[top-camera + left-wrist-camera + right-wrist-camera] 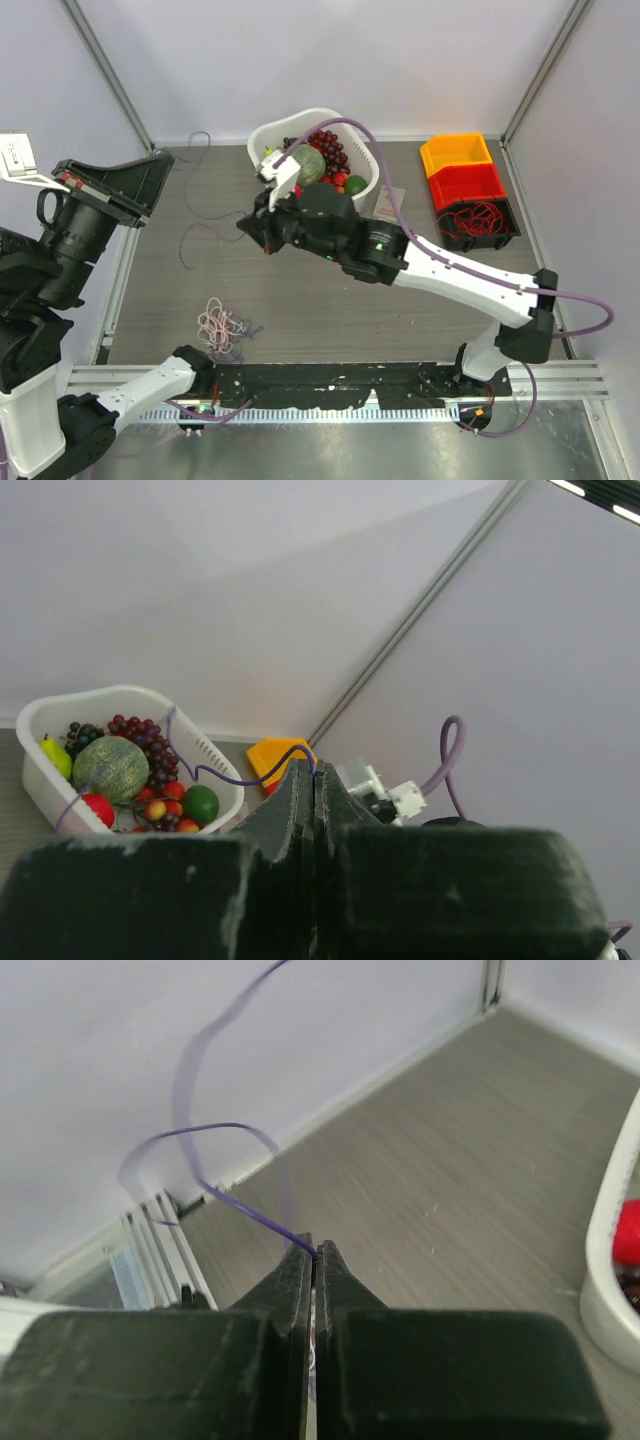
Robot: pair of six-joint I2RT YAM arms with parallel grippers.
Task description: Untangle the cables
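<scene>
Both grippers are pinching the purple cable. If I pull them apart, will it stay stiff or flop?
Probably floppy: the purple cable curls in loose loops away from the right gripper. It looks thin and likely light, so it may slide through the left gripper if tugged hard.

In the right wrist view the thin purple wire (250, 1215) blurs as it loops left from the right end effector's (315, 1253) closed tips and leaves by the top edge. The white plastic fruit basket (612, 1260) is cut off at the right. From above, the right arm (440, 265) hides that basket's near rim, and the tangled bunch of red, white and purple cables (220, 326) is too fine to separate.
</scene>
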